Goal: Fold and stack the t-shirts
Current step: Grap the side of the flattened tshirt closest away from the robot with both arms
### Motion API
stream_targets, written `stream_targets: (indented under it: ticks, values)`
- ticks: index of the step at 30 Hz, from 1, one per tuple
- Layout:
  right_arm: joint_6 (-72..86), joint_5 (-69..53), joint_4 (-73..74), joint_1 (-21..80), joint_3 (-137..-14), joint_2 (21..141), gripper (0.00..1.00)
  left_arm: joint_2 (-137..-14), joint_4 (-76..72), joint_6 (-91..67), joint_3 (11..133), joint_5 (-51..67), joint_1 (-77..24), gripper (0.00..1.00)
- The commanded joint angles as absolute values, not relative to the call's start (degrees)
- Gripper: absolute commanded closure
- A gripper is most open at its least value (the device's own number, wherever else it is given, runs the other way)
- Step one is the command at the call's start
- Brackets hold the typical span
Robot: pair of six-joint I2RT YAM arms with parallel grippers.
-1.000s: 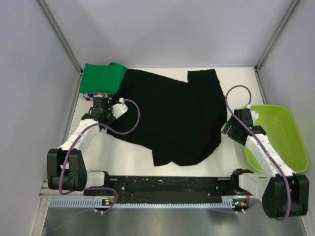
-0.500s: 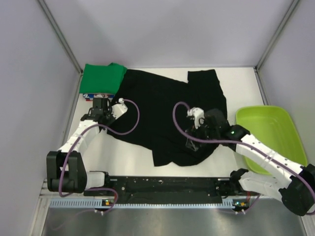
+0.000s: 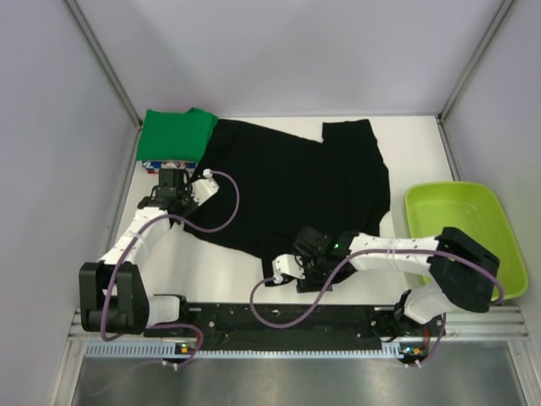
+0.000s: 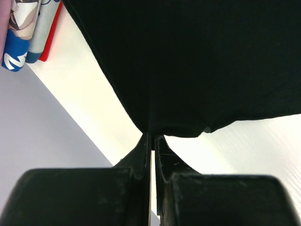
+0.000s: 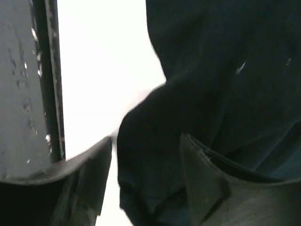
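Note:
The black t-shirt [image 3: 296,190] lies spread over the middle of the table. My left gripper [image 3: 175,189] is shut on its left edge; the left wrist view shows the fingers [image 4: 146,146] pinched together on the cloth [image 4: 197,61]. My right gripper [image 3: 292,271] is low at the middle of the shirt's near edge. It is open, and the cloth [image 5: 211,70] bulges between its fingers [image 5: 89,174]. A folded green shirt [image 3: 173,134] tops a stack at the far left. The red [image 4: 49,42] and blue-white patterned [image 4: 16,33] shirts show beneath it.
A lime-green plastic tub [image 3: 469,233] sits at the right edge of the table. Grey walls close in the left, back and right sides. The dark front rail [image 5: 42,80] runs close beside my right gripper.
My right arm has swung from beside the tub leftward across the shirt to the middle of its near edge. The left arm and the shirt have not moved.

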State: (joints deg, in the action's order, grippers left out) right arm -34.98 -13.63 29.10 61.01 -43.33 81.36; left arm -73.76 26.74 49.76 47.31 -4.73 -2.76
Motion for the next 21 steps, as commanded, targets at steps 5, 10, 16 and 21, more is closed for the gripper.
stream_targets:
  ticks: [5, 10, 16, 21]
  values:
    - [-44.73, -2.29, 42.50, 62.31, -44.82, 80.87, 0.98, -70.32, 29.97, 50.80, 46.32, -2.72, -2.37, 1.00]
    - [-48.42, 4.92, 59.57, 62.40, -41.32, 71.47, 1.00, -69.00, 40.22, 55.00, 46.06, 4.02, -2.37, 1.00]
    - [-56.33, 3.51, 62.58, 62.40, -34.72, 62.24, 0.86, -65.66, 51.58, 63.10, 41.32, 11.51, -2.46, 1.00]
    - [-59.60, 7.67, 62.84, 62.40, -35.67, 58.28, 0.39, -63.19, 50.01, 62.41, 39.11, 10.28, -2.46, 1.00]
